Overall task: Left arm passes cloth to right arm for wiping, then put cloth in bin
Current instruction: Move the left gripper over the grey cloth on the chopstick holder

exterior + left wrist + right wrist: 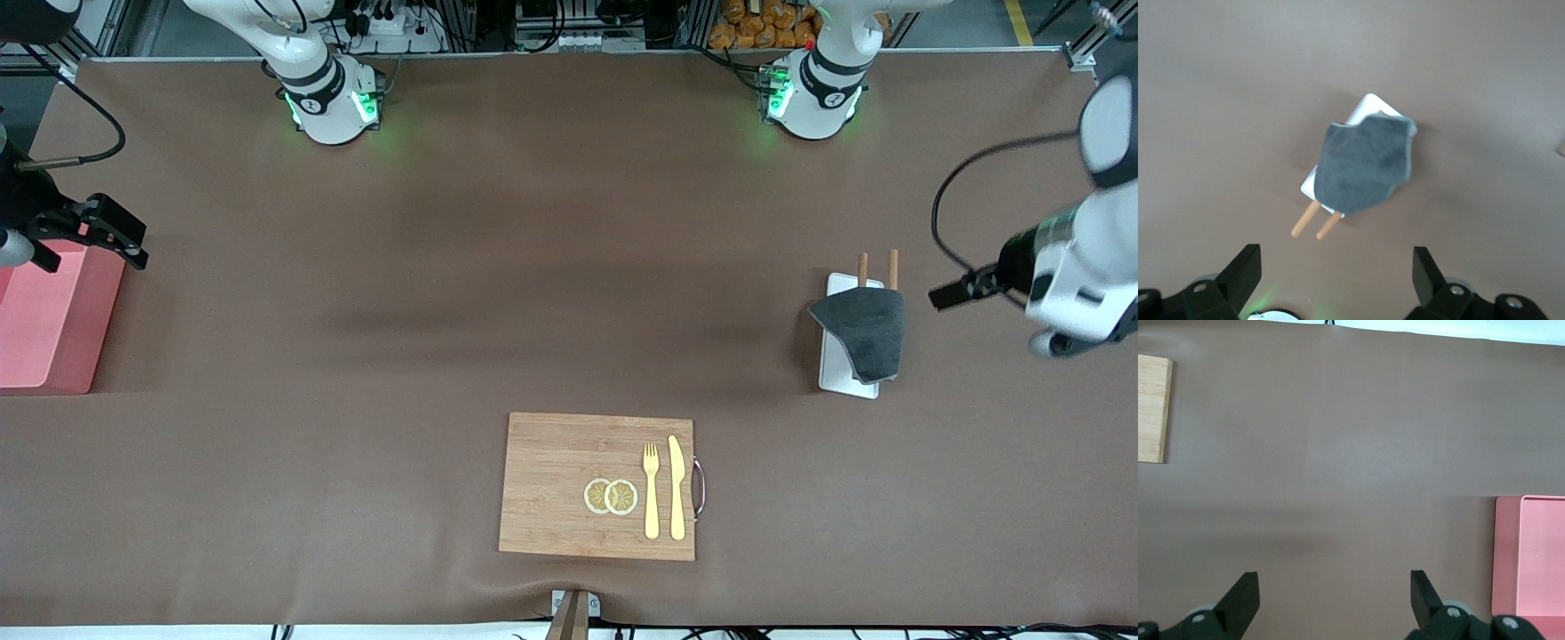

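The cloth (864,332), a dark grey fuzzy rag, was seen draped over a flat white tray (837,372) toward the left arm's end of the desk (533,293), with two thin wooden sticks (877,268) protruding from under it on the side farther from the front camera. The left gripper (1336,273) was held in the air near the cloth, over the bare desk at that end, and its fingers (1245,268) were spread wide with nothing between them. The right gripper (1331,597) was held over the desk at the right arm's end, just beside the bin (49,324), and its fingers (1243,592) were likewise spread apart and held nothing. The bin, a pink-salmon box, was placed at the edge of the desk at that end. A wooden board (556,484) was laid nearer to the front camera, and on it a yellow fork (651,491), a yellow knife (677,487) and two citrus slices (611,496) were set side by side.
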